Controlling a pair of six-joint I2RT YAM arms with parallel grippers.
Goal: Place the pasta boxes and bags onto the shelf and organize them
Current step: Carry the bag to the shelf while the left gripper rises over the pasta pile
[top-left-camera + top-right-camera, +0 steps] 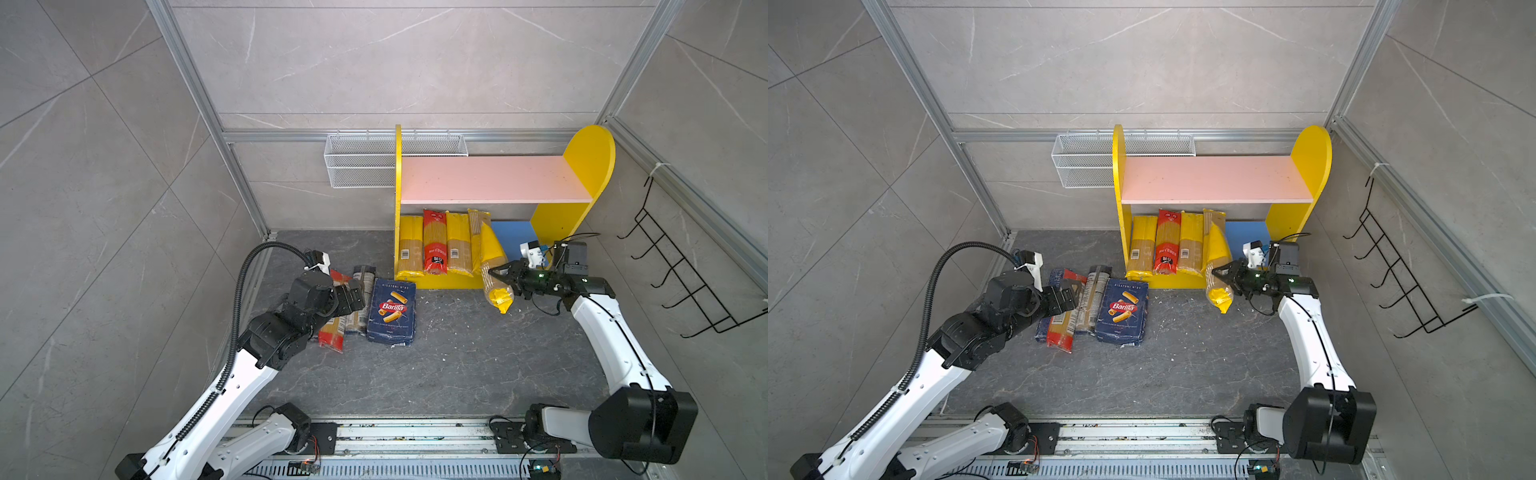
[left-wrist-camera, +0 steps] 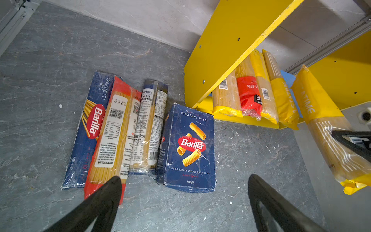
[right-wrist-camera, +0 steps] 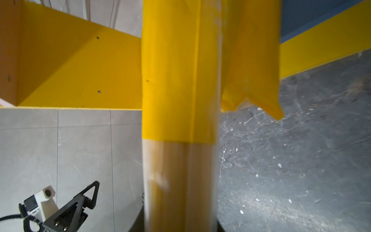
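- The small two-tier shelf with yellow round-topped side panels [image 1: 590, 166] already carries four slim spaghetti bags [image 1: 458, 247], side by side on its blue lower board [image 1: 513, 235]. Three are yellow and one is red-and-clear, and all lie just beyond the right pincer's fingertips.
- The pink upper board [image 1: 490, 178] carries nothing.
- The right pincer [image 1: 500, 277] is pressed together on a fifth bag, a long yellow-and-clear spaghetti packet [image 1: 492, 249], and pinches it about mid-length.
- That packet is tilted. Its upper end is clear of the nearest stored bag above the fingertips, and its lower yellow end hangs below them, well above the dark grey marbled floor [image 1: 436, 365].
- The left pincer [image 2: 184, 177] is spread wide, pinches nothing and hovers over the four packages left on the floor.
- The wide dark-blue Barilla rigatoni box [image 2: 188, 148] lies just ahead, between its fingers.
- Beside the box, towards one finger, lie the dark bag with white text [image 2: 148, 124] and the red-and-clear spaghetti bag [image 2: 112, 136], whose near end reaches that fingertip.
- The long narrow dark-blue Barilla spaghetti box [image 2: 88, 124] lies farthest out, partly under the red-and-clear bag.
- Judged from this, the task is about half done: four bags are shelved, one is going in, and two boxes and two bags remain.
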